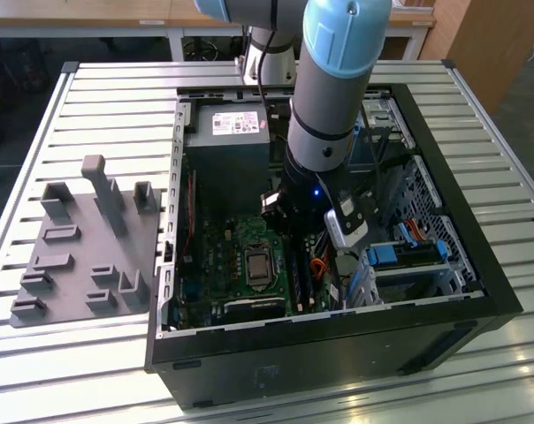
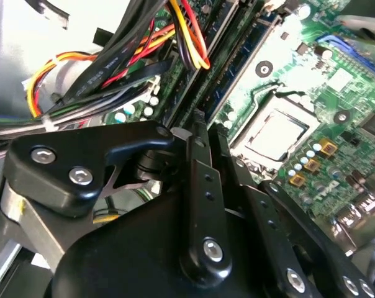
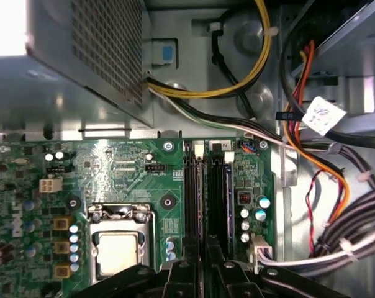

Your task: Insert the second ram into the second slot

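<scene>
A slatted table [image 1: 99,97] carries an open computer case [image 1: 479,265], which takes up the middle and right of the exterior view. A grey moulded tray [image 1: 81,256] lies on the table at that view's left.

The arm [image 1: 333,97] comes down from the top centre of the frame into the case. Its wrist sits low over the green circuit board [image 1: 223,256], just to the exterior view's right of the filled processor socket [image 1: 258,265].

In both wrist views the end effector [image 2: 203,127] is drawn narrow, its links almost side by side. I can see nothing clamped between them.

It sits right over the near end of the pair of memory slots [image 3: 194,186]. Both slots look filled with thin dark sticks.

I take the second ram [image 3: 218,192] to be the one nearer the cable bundle [image 3: 336,242], though I can't be sure which of the two it is. It appears already down in its slot, directly beneath the end effector and not off to a side. Its long axis runs straight away from the end effector towards the power supply box [image 3: 82,62].
</scene>
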### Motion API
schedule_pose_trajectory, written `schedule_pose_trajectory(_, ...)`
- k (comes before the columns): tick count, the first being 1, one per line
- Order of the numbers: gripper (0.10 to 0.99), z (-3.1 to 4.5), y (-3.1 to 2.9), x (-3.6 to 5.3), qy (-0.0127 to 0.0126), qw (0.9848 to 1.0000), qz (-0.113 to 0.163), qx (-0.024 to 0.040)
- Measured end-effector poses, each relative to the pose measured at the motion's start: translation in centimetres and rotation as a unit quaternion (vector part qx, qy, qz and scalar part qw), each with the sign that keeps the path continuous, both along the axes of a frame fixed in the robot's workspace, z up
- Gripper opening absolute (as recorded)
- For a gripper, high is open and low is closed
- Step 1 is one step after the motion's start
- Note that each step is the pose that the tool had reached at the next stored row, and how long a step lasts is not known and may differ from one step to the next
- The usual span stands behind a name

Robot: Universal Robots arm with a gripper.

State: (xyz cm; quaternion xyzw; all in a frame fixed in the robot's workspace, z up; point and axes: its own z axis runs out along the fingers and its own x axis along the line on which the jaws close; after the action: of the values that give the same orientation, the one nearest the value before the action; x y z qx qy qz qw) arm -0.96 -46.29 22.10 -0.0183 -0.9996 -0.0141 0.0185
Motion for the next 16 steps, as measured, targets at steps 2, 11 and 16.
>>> schedule_pose_trajectory(2,0.192,0.44,0.0,0.0,0.0003,1.0,0.0,-0.0001)
schedule_pose_trajectory(11,0.106,0.1,0.0,0.08,0.0003,1.0,0.0,-0.0001)
schedule_pose_trajectory(16,0.106,-0.17,-0.01,0.08,0.0004,1.0,0.0,-0.0005)
